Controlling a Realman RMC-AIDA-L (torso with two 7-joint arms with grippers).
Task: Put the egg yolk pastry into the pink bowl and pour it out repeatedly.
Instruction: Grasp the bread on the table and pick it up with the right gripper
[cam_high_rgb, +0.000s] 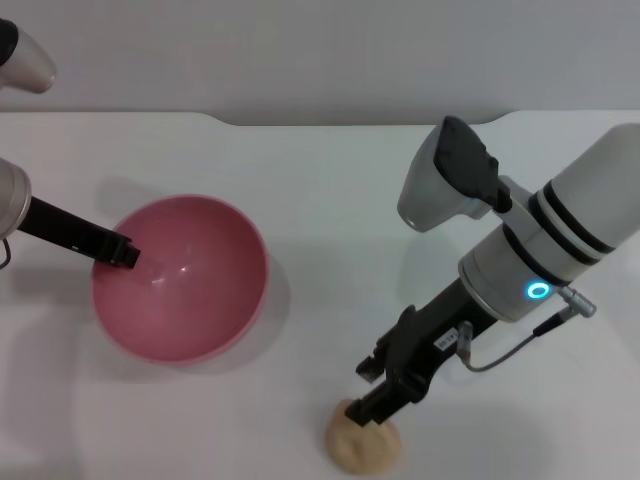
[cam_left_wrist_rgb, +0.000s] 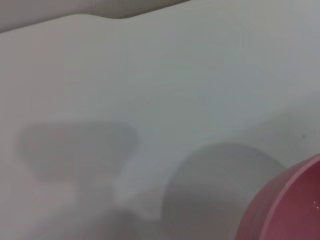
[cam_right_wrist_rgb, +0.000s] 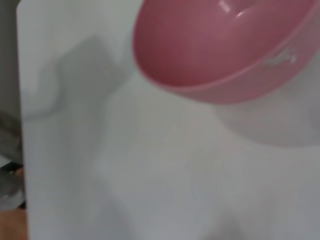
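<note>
The pink bowl (cam_high_rgb: 185, 285) is at the left of the white table, and it seems to be tipped and raised a little, with a shadow beneath it. My left gripper (cam_high_rgb: 126, 251) is shut on its left rim. The bowl holds nothing. Parts of the bowl (cam_left_wrist_rgb: 295, 205) (cam_right_wrist_rgb: 220, 45) also show in both wrist views. The egg yolk pastry (cam_high_rgb: 365, 447), a pale beige bun, lies on the table near the front edge, right of the bowl. My right gripper (cam_high_rgb: 370, 408) reaches down toward the pastry, still above it.
The white table (cam_high_rgb: 320, 180) runs back to a grey wall. Its side edge (cam_right_wrist_rgb: 20, 125) shows in the right wrist view. The right arm's body (cam_high_rgb: 520, 250) leans over the table's right half.
</note>
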